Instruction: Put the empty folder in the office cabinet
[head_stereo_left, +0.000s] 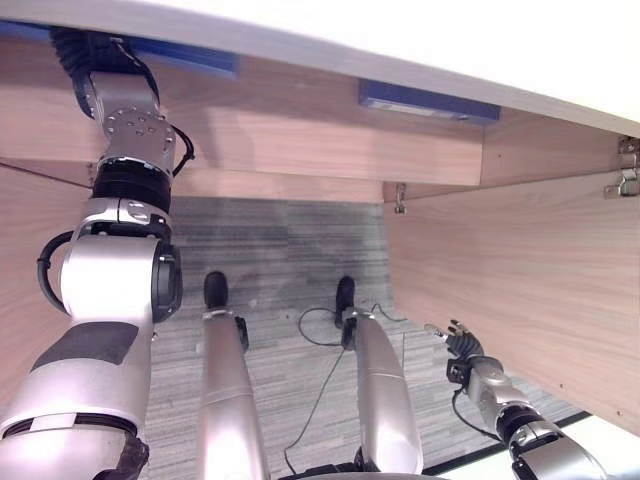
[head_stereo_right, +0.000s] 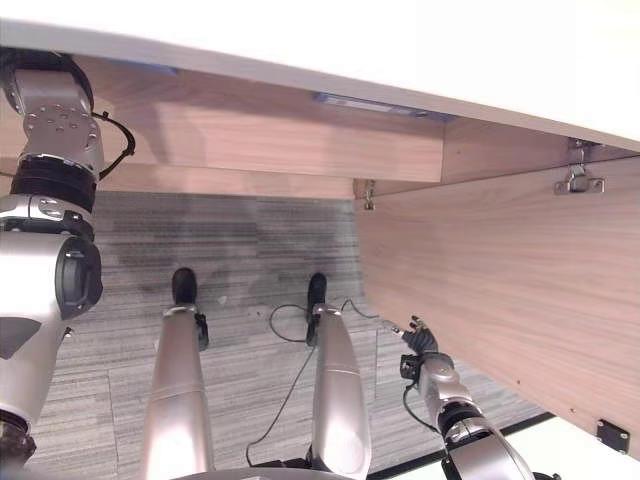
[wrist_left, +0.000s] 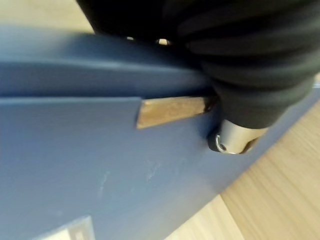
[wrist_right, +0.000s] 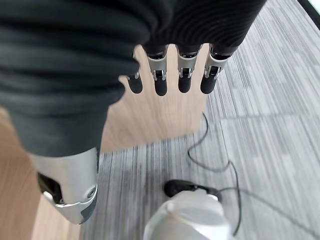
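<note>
Left hand (wrist_left: 235, 100) is up inside the office cabinet (head_stereo_left: 300, 150), pressed against the blue folder (wrist_left: 90, 165), which lies on the wood shelf (wrist_left: 280, 190). Can't tell how its fingers sit; they're mostly out of sight. Right hand (wrist_right: 170, 75) hangs low beside the open cabinet door (head_stereo_left: 520, 280), fingers straight, holding nothing. Placing step looks near done; next is likely letting go and pulling the left arm out.
</note>
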